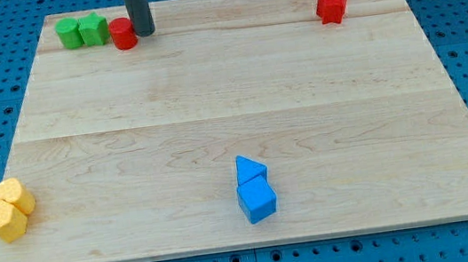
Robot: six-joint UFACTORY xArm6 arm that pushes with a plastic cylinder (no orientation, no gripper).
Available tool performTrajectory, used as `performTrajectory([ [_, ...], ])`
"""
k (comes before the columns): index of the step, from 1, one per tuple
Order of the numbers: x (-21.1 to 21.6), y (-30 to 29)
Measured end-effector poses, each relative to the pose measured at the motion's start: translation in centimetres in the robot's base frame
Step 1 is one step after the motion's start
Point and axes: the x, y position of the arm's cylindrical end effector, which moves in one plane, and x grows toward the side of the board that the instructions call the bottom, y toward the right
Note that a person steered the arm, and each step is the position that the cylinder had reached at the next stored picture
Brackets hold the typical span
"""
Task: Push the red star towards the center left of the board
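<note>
The red star (331, 6) sits near the view's top right of the wooden board (233, 122). My tip (143, 33) is at the view's top left, far to the left of the star. It stands right beside a red cylinder (123, 34), on that block's right side, touching or nearly touching it.
Two green blocks (82, 31) sit side by side left of the red cylinder. A blue triangle (249, 169) and a blue cube (258, 200) sit together at the bottom middle. Two yellow blocks (7, 211) sit at the bottom left corner. A blue pegboard surrounds the board.
</note>
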Motion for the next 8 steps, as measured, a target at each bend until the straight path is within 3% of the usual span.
performTrajectory([
  [2,-1.1,0.9],
  [4,-1.4,23.4],
  [5,-5.3,29.7],
  [6,-4.3,35.2],
  [8,-2.0,36.4],
])
